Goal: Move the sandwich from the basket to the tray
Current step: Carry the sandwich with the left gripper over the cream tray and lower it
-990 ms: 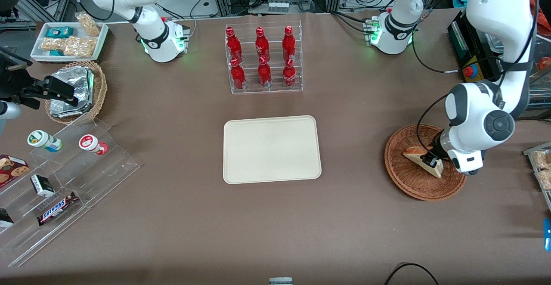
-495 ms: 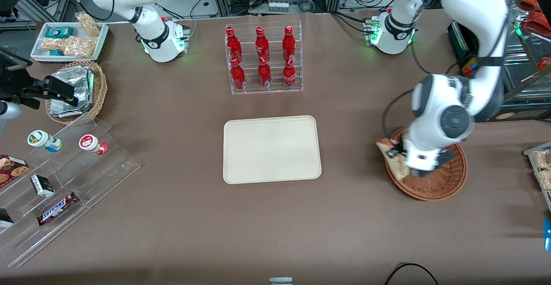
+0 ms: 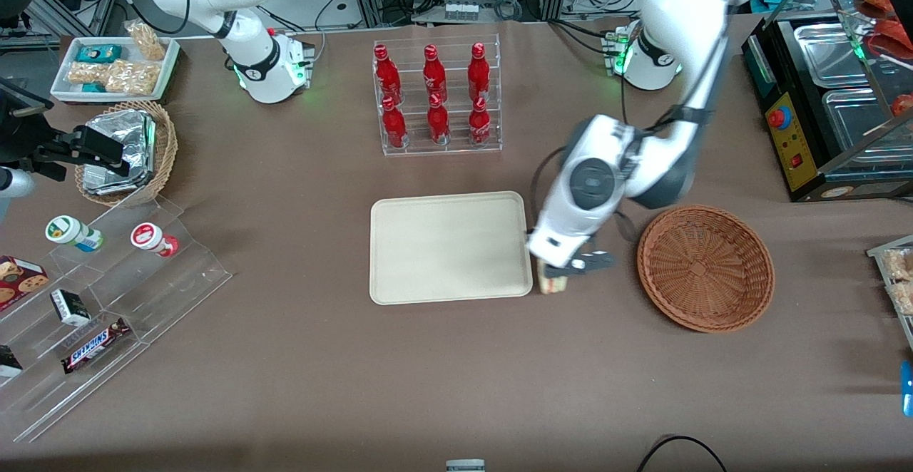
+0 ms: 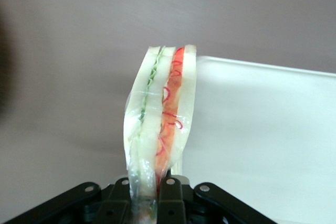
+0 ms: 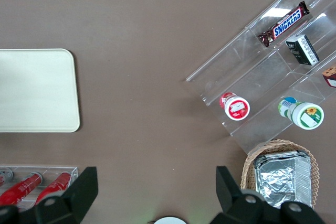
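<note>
Carry step, approx. midway: the claw [image 3: 563, 272] was clamped on the sandwich [image 4: 157, 124], held above the tabletop [image 3: 428, 386] just beside the tray [image 3: 449, 247] edge, btwn tray & empty basket [image 3: 705, 267]. Next move probably needs travel over the tray, lowering, then release.

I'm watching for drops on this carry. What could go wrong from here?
The gripper holds the sandwich only by one end of its clear wrap, so it might slip or swing loose. It hangs between the basket and the tray, just at the tray's rim; released now, it would likely land on the table or the rim.
</note>
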`<action>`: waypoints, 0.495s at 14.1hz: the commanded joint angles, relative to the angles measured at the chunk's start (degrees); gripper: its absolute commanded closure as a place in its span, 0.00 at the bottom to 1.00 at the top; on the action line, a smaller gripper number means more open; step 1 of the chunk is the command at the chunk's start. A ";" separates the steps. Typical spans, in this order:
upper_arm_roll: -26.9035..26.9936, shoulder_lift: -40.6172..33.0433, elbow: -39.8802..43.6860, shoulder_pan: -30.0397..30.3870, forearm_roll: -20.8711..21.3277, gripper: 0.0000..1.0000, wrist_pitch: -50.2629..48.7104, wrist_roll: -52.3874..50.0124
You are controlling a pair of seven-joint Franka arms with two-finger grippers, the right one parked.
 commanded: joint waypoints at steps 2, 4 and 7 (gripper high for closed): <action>0.76 9.82 12.91 -7.32 -0.67 0.97 -1.15 -8.41; 0.76 13.34 17.31 -9.87 -0.58 0.97 -1.15 -12.20; 0.76 16.60 19.96 -13.21 -0.58 0.97 -0.02 -13.96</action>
